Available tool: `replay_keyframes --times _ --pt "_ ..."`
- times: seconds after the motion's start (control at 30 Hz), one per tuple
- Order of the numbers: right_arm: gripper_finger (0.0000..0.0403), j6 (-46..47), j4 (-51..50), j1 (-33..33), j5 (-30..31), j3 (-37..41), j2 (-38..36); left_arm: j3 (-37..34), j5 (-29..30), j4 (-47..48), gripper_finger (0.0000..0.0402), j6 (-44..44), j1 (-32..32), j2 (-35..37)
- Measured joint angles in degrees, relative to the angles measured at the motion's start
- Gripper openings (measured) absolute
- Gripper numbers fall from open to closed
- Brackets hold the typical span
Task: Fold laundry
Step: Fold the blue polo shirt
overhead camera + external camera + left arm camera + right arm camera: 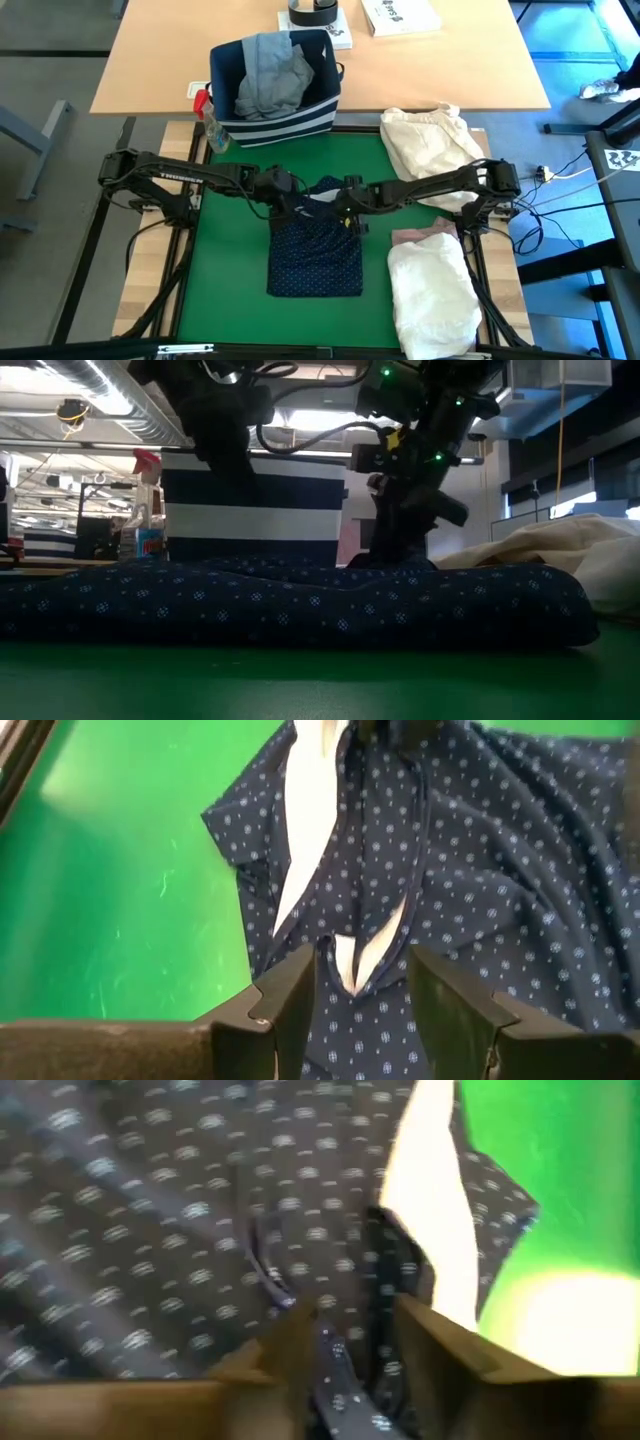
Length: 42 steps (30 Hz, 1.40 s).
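- I have both arms reaching in over the green mat (230, 260) on the desk, meeting at the far edge of the navy white-dotted shirt (315, 255).
- My left end effector (288, 196) sits at the shirt's collar end; in its wrist view the two fingers (290, 1005) stand partly apart with dotted fabric and a sliver of white lining lying between them. I cannot tell whether it grips the cloth.
- My right end effector (345, 205) is just beside the left one, over the same collar area. Its fingers (440, 1345) straddle a fold of the dotted fabric with a narrow gap; whether they pinch it I cannot tell.
- The shirt spreads away from both end effectors toward the near edge of the mat, roughly rectangular, lying low and flat in the low view (300, 605).
- Beyond the end effectors stands the navy striped bin (275, 105), with light grey jeans (272, 75) inside.
- Out past the right end effector, a cream-beige cloth bundle (430, 140) lies on the desk's corner, and nearer the front a white shirt (432, 295) rests on a pale pink top (415, 237).
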<state>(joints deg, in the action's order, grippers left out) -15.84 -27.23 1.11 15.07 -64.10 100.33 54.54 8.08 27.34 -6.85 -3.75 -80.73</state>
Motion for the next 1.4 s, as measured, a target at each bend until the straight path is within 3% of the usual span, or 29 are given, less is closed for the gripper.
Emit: replay_keyframes --times 0.13,0.2,0.6,0.7,0.83,0.97,1.2,1.4 --pt "0.0038 3.6 0.7 -1.6 0.3 0.0 0.0 0.0 0.1 0.0 0.0153 0.0 0.0 0.0" --pt "0.0011 4.9 0.1 -2.6 0.3 0.0 0.0 0.0 0.1 0.0 0.0153 0.0 0.0 0.0" --pt "0.0007 13.4 -0.3 -11.6 0.3 -4.8 -2.4 0.0 0.2 -0.1 0.0153 1.5 0.0 0.0" --pt "0.0003 14.6 0.3 -13.4 -3.0 -4.9 -2.4 0.0 0.2 -0.2 0.0153 1.5 0.0 0.0" --pt "0.0024 18.2 -1.6 -14.0 -9.8 -4.9 -2.4 0.1 0.6 -1.0 0.0153 1.3 -0.1 -0.4" --pt "0.0071 19.3 -3.5 -13.4 -13.1 -4.9 -2.7 0.1 -0.8 -1.4 0.0153 0.0 -1.0 -3.8" --pt "0.0164 20.4 -5.2 -13.1 -12.9 -4.9 -2.7 0.1 -5.3 -8.0 0.0153 4.0 -1.9 -12.1" --pt "0.02 20.4 -7.0 -13.1 -13.0 -4.9 -2.7 0.1 -8.9 -10.3 0.0153 4.7 -3.5 -15.7"
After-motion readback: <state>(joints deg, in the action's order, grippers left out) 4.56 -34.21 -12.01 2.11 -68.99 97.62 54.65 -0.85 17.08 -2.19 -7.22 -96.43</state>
